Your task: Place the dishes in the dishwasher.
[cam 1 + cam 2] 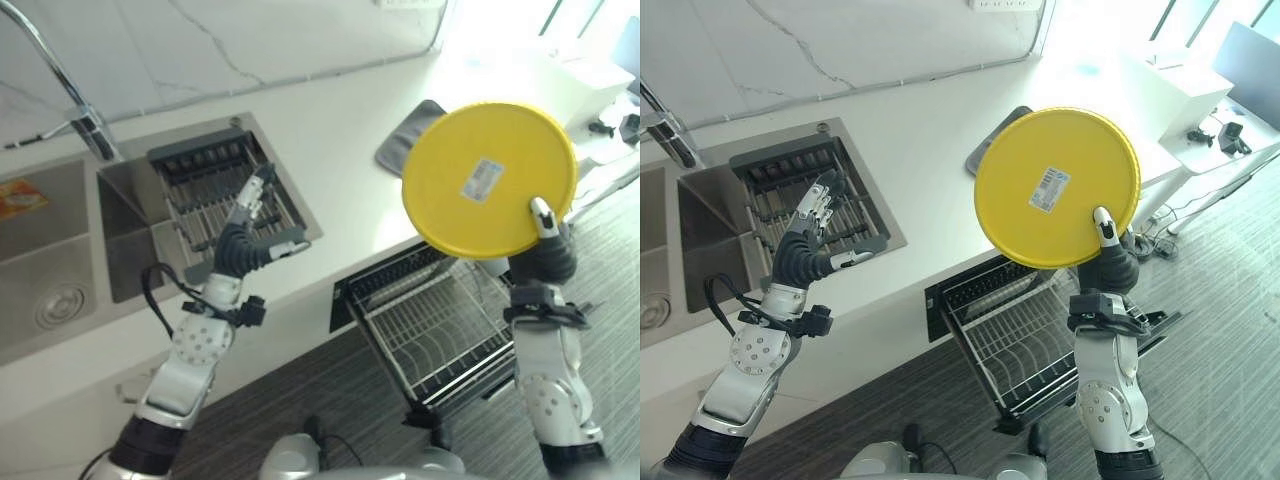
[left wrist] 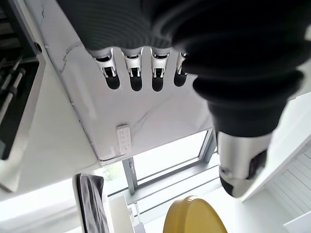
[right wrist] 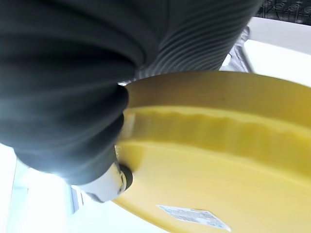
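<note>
- The right robot hand pinches a yellow plate by its lower rim, holding it upright above the pulled-out dishwasher rack at the counter's front edge.
- The left robot hand hovers with fingers spread over the sink's drying rack.

Both eye views look steeply down from head height. They share the sink and the dishwasher rack. Each wrist view looks along its own hand from very close.
</note>
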### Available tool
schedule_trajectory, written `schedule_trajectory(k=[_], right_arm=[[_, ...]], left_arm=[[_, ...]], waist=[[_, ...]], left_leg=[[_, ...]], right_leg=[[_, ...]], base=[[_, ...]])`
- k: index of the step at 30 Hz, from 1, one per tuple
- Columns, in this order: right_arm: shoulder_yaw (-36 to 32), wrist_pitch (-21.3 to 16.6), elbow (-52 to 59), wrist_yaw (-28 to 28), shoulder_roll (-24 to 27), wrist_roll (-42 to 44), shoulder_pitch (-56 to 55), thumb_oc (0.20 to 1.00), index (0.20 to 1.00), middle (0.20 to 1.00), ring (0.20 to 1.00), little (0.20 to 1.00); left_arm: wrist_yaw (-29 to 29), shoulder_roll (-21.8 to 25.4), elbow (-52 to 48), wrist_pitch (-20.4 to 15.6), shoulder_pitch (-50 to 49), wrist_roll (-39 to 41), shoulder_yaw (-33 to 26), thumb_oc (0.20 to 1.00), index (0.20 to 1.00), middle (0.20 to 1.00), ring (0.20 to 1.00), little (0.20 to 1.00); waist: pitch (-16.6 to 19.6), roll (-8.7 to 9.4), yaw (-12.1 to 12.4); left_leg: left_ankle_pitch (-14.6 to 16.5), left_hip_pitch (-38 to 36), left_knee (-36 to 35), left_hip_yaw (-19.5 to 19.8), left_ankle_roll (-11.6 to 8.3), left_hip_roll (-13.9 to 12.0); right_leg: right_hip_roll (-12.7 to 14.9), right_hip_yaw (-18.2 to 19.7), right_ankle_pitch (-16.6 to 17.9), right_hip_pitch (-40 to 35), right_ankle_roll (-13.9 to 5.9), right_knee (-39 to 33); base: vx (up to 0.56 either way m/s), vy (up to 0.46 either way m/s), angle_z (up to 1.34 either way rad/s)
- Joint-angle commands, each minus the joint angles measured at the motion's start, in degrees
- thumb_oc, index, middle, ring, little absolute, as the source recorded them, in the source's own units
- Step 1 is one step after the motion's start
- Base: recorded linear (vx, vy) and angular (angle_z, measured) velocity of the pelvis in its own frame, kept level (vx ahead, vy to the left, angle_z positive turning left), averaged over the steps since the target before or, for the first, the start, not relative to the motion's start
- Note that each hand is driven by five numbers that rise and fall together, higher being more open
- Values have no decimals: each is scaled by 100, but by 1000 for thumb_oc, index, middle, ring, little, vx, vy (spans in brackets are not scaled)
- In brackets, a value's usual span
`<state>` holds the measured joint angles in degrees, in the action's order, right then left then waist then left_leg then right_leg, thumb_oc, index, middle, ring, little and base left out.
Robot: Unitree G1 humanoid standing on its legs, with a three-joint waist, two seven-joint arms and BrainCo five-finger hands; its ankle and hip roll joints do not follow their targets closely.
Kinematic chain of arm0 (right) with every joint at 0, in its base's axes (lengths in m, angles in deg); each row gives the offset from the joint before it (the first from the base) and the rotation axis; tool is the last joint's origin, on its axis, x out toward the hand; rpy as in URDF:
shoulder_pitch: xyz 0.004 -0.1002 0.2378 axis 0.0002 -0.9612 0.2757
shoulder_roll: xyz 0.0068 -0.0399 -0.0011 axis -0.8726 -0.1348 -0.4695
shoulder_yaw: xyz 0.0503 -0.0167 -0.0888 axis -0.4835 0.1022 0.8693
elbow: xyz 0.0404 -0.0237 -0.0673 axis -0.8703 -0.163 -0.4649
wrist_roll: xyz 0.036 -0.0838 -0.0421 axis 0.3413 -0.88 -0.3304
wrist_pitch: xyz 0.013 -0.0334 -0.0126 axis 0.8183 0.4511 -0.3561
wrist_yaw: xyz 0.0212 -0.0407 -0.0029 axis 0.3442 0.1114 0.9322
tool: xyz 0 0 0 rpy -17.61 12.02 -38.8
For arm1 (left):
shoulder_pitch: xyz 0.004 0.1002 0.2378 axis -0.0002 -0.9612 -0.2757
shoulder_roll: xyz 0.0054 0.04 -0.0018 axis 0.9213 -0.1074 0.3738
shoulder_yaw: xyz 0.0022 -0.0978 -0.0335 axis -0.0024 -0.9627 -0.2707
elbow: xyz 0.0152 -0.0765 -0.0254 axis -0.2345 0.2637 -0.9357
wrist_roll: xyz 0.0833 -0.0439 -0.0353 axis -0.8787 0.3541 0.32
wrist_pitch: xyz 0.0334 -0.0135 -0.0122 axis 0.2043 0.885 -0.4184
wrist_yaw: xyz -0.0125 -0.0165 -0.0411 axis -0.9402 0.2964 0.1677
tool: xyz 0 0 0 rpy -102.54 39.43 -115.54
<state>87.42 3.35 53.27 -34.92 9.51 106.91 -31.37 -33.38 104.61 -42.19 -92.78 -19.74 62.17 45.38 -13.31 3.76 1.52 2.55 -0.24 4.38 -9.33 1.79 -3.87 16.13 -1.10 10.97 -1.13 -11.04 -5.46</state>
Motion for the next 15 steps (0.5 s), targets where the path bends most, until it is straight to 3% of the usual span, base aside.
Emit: schedule_trajectory(k=[1,4,8,11,13,15], right_arm=[[-276,-770,769,10,71,99,404,200,200,200,200,200],[-91,-868,802,102,181,16,417,200,200,200,200,200],[100,-581,808,-90,431,-354,535,200,200,200,200,200],[-3,-638,801,-438,622,-1230,492,200,200,200,200,200],[-238,-781,817,-655,888,-2082,345,200,200,200,200,200],[-316,-838,823,-840,914,-2588,265,200,200,200,200,200]], left_arm=[[46,339,-825,-159,61,-198,-62,1000,1000,1000,1000,1000],[-159,414,-863,-225,-139,-263,-148,1000,1000,1000,1000,1000],[-319,257,-737,-262,-328,-2,-323,1000,1000,1000,1000,1000],[-261,222,-692,-312,-419,197,-386,1000,1000,1000,1000,1000],[-236,169,-730,-446,-630,318,-509,1000,1000,1000,1000,1000],[-199,178,-719,-480,-707,426,-550,1000,1000,1000,1000,1000]], waist=[[253,178,68],[333,106,187],[403,-209,138],[415,-286,42],[395,-255,-47],[420,-299,-99]], left_leg=[[15,70,-225,242,-383,-329],[-432,-39,-784,241,-616,-689],[-828,126,-938,174,-934,-1039],[-891,81,-858,-258,-963,-1018],[-459,104,-344,-496,-772,-563],[-571,-101,-704,-650,-742,-548]], right_leg=[[-357,-632,-379,-315,36,73],[-511,-951,-605,-369,3,46],[-754,-1091,-872,-338,246,46],[-751,-1315,-901,-407,283,46],[-635,-1472,-795,-384,253,46],[-596,-1602,-737,-371,191,46]], base=[[-78,-564,96],[-76,-573,-2],[-76,-227,-1],[-27,-6,39],[-53,132,57],[16,237,46]])
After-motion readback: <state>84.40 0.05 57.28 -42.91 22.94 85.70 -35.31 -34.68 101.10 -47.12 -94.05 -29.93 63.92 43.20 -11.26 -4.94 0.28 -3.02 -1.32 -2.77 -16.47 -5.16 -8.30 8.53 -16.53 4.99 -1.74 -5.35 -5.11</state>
